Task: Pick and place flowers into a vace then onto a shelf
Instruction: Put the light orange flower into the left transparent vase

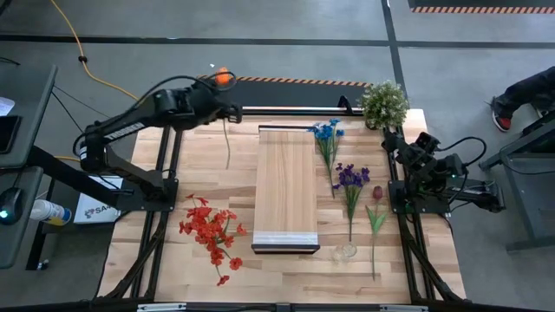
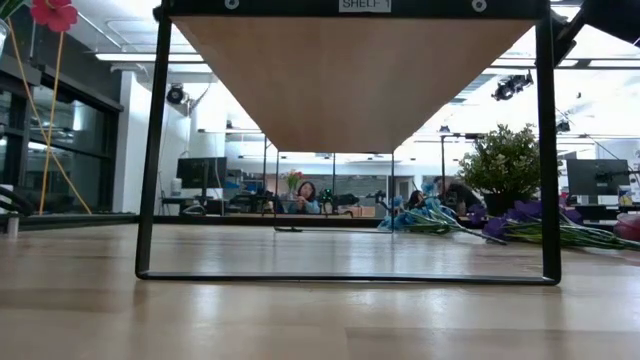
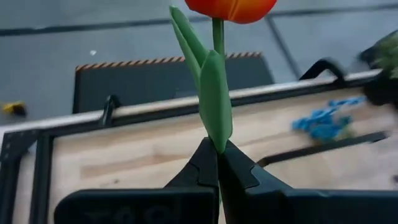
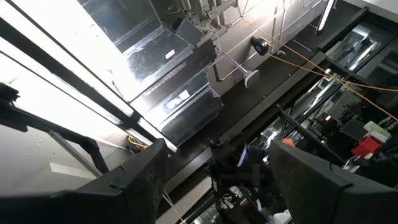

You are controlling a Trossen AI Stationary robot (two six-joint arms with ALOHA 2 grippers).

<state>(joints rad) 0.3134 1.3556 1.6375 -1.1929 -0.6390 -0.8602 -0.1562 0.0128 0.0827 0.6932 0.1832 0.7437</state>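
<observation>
Left wrist view gives me the left hand pinched tight on the green stem of an orange flower, head upright above the fingers. From overhead that hand hangs over the surface's far edge, the shelf just beside it with bare wood between. The red flowers lie nearer me. My right hand waits spread, pointed at the ceiling, past the blue flowers and purple flowers.
</observation>
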